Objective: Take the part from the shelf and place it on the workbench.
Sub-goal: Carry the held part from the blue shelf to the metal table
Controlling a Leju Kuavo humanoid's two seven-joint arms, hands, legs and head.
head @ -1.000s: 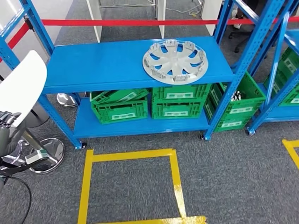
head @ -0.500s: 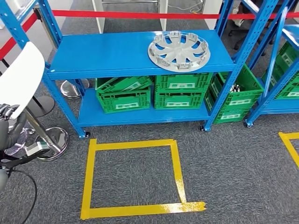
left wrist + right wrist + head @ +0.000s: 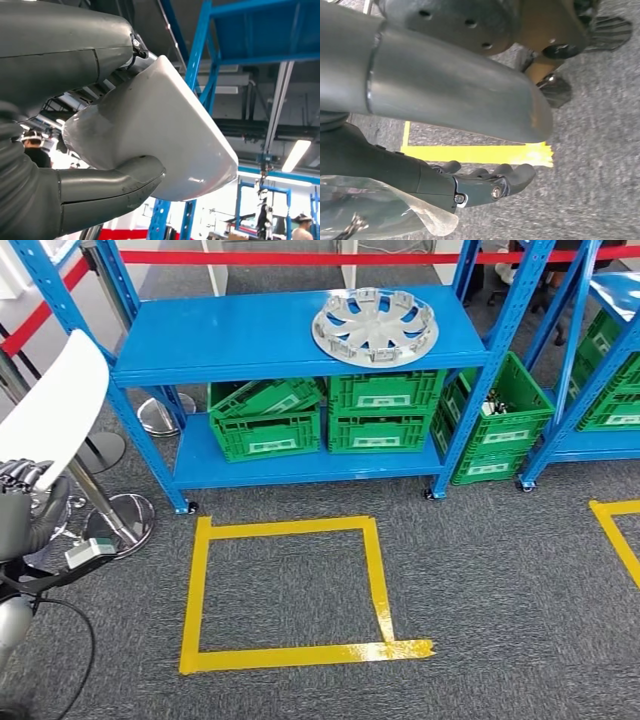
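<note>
Left hand: the grey left hand (image 3: 21,502) sits at the left edge of the head view; in the left wrist view its thumb and fingers grip a smooth white curved shell-shaped part (image 3: 158,135).
White part: it juts up beside the blue metal shelf (image 3: 226,340).
Step in hand: carrying; judged, keep the grip firm and level, and turn clear of the shelf post.
Floor: a yellow tape square (image 3: 287,590) on grey carpet (image 3: 490,590).
Shelf top: a silver plastic wheel cover (image 3: 375,325) lies flat.
Right hand: the dark right hand (image 3: 490,182) hangs over the carpet, fingers loosely extended, holding nothing.
</note>
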